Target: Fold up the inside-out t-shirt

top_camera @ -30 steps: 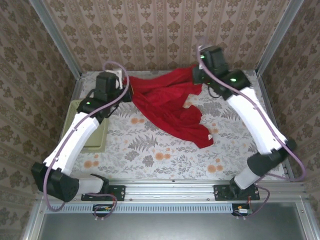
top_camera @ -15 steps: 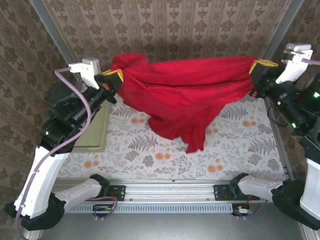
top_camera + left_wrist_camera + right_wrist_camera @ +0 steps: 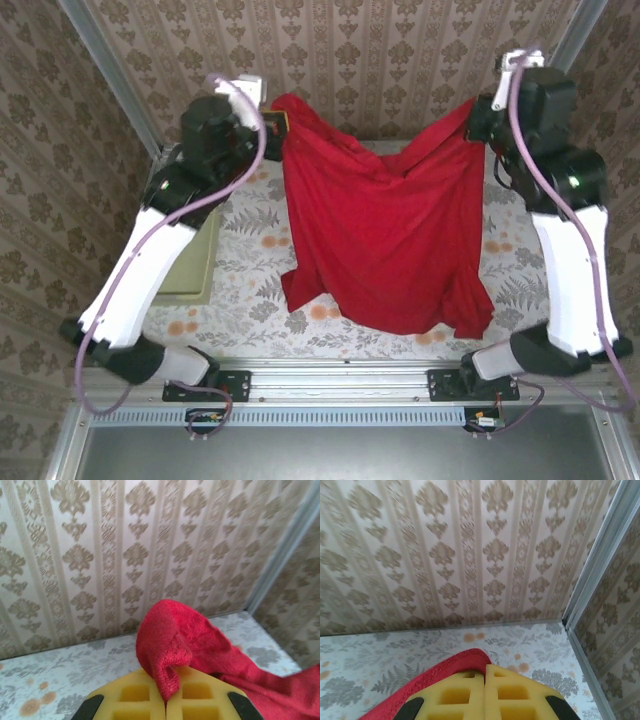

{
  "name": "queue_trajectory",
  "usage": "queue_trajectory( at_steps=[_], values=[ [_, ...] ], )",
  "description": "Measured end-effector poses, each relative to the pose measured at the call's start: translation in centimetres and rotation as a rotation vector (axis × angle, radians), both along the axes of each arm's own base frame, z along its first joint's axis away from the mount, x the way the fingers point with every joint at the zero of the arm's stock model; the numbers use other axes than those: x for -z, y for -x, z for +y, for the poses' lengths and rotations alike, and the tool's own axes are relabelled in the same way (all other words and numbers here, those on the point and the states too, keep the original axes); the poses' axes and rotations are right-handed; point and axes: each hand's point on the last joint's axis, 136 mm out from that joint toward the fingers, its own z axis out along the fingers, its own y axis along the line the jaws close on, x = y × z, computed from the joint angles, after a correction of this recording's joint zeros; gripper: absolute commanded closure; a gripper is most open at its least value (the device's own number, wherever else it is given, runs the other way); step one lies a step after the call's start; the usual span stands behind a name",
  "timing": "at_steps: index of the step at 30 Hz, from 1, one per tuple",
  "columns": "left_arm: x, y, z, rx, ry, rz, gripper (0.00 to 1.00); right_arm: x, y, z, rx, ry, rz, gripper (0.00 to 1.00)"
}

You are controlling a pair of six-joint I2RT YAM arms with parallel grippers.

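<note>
T-shirt point(image 3: 385, 240): soft red cloth, hung as a slack sheet between left gripper point(image 3: 166, 695) and right gripper point(image 3: 485, 682), both clamped on its upper edge.

1. A flat table top covered in white cloth printed with grey fern leaves and orange flowers point(image 3: 250, 312) spreads across the middle of the top view. It also shows low in both wrist views point(image 3: 40, 680) point(image 3: 395, 665).
2. A pale green, shallow rectangular basket point(image 3: 192, 270) lies on that cloth at its left edge, near the side wall.
3. Beige wallpaper with vertical stripes and brown damask medallions point(image 3: 380, 60) covers the back wall and both side walls.
4. Silver metal corner posts point(image 3: 110, 75) rise where the walls meet; one runs up the right wrist view point(image 3: 600, 565).
5. A silver metal rail point(image 3: 340, 372) runs along the table's near edge.
6. A dull grey panel point(image 3: 340, 455) lies below that rail.
</note>
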Motion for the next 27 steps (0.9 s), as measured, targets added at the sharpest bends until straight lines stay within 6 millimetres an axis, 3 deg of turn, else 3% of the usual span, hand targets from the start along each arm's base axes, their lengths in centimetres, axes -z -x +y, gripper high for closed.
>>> queue_trajectory(
  at_steps=[3, 6, 8, 11, 13, 16, 21, 24, 27],
  values=[
    [1.1, -4.7, 0.0, -0.062, -0.024, 0.035, 1.00, 1.4, -4.2, -1.0, 0.011, -0.050, 0.032, 1.00],
    [0.2, -9.3, 0.7, -0.099, 0.008, 0.023, 1.00, -0.5, -7.7, -2.7, 0.025, -0.135, -0.044, 1.00],
    [-1.1, -11.6, 1.6, -0.105, 0.056, -0.003, 1.00, -2.6, -8.8, -4.4, 0.029, -0.207, -0.127, 1.00],
    [-3.7, -12.9, 3.0, -0.094, 0.119, -0.065, 1.00, -5.2, -8.5, -6.1, 0.013, -0.297, -0.224, 1.00],
    [-5.5, -12.5, 3.6, -0.080, 0.142, -0.109, 1.00, -6.9, -7.8, -6.7, -0.003, -0.336, -0.283, 1.00],
    [-8.3, -10.2, 3.7, -0.039, 0.170, -0.180, 1.00, -9.2, -6.4, -5.7, -0.070, -0.377, -0.347, 1.00],
    [-8.9, -4.4, 5.0, -0.001, 0.182, -0.248, 1.00, -10.7, -4.0, -3.7, -0.163, -0.402, -0.369, 1.00],
    [-7.0, -1.9, 5.6, 0.019, 0.189, -0.263, 1.00, -8.2, -3.2, -2.9, -0.177, -0.421, -0.294, 1.00],
    [-1.8, -1.1, 5.7, 0.028, 0.181, -0.194, 1.00, -2.3, -2.9, -1.7, -0.194, -0.462, -0.160, 1.00]
  ],
)
